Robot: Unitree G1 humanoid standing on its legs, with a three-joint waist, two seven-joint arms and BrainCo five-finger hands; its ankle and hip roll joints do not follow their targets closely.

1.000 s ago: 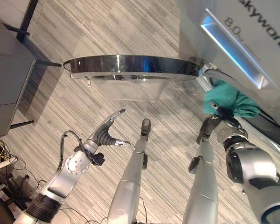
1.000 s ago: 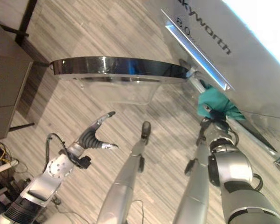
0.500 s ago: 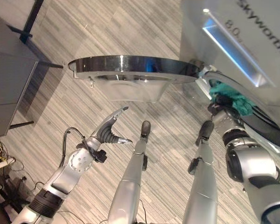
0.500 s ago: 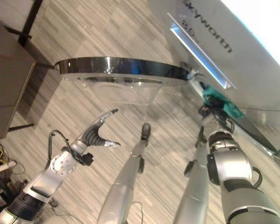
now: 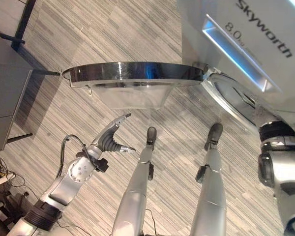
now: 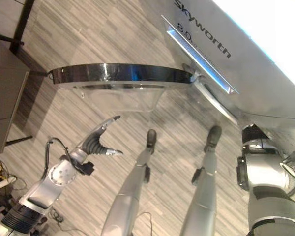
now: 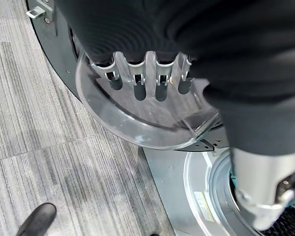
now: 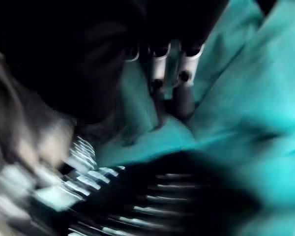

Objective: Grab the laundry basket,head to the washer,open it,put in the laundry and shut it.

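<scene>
The silver washer (image 5: 246, 29) stands at the upper right with its round door (image 5: 132, 73) swung wide open to the left, glass bowl (image 5: 130, 96) bulging downward. My right arm (image 5: 275, 132) reaches into the drum mouth (image 5: 231, 96), and the hand is hidden inside it in the eye views. In the right wrist view my right hand (image 8: 184, 69) is inside the drum, fingers dug into a teal cloth (image 8: 255, 98) beside the drum's perforated wall. My left hand (image 5: 113, 140) hovers open below the door, fingers (image 7: 137, 83) straight, touching nothing.
A dark cabinet (image 5: 5, 98) stands at the left edge, with a black post (image 5: 24, 19) behind it. The open door spans the room between the cabinet and the washer. The striped wood-grain floor (image 5: 64, 123) lies below.
My right hand has pushed the teal cloth from the drum's mouth into the drum, so cloth and hand have vanished from the eye views. The left hand has barely moved.
</scene>
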